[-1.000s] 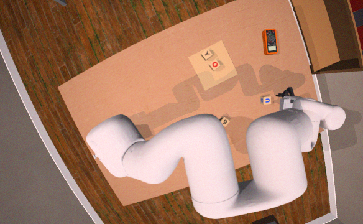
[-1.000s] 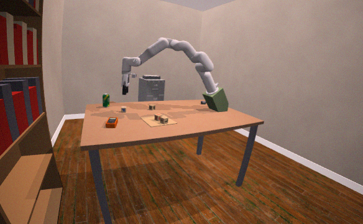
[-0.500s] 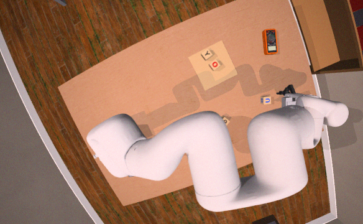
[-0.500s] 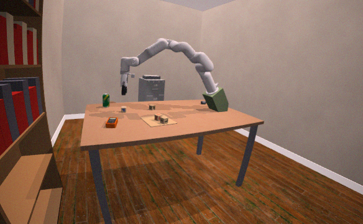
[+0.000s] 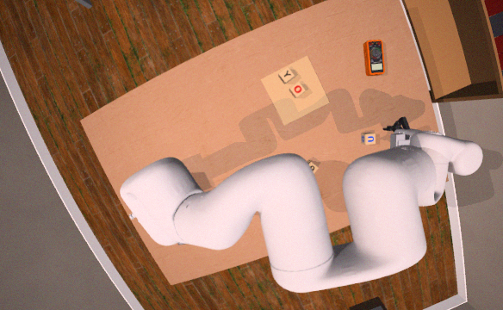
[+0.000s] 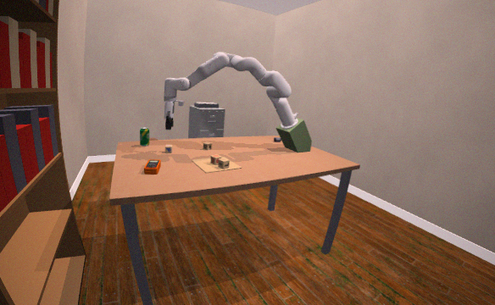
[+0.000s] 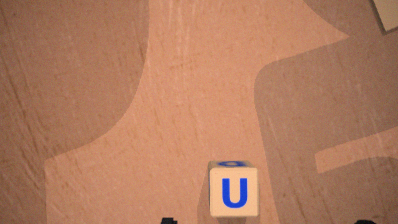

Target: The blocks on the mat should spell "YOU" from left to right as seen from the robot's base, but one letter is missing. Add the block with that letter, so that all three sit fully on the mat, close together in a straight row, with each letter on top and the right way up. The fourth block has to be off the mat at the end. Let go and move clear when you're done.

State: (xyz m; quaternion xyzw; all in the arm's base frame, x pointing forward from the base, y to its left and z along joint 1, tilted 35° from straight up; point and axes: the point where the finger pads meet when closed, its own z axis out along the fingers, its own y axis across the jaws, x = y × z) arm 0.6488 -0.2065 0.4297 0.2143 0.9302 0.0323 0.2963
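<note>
- Tan square mat (image 5: 307, 106) is lying on the brown wooden worktop (image 5: 183, 116), carrying the wooden cube with a black Y (image 5: 287, 76) and the wooden cube with a red O (image 5: 297, 89), touching or nearly so; mat space past the O is sitting free.
- Fourth wooden cube (image 5: 313, 166) is peeking out beside the white arm, off the mat; its letter is too hidden to read.
- Wooden cube with a blue U (image 7: 233, 191) is resting on the worktop well apart from the mat, U facing up.
- Black jaws (image 6: 169, 123) are hanging high above it, spread wide, pinching nothing.
- Doing it well probably means: centring over the U cube, squaring to its flat sides, descending straight, keeping the U upward.
</note>
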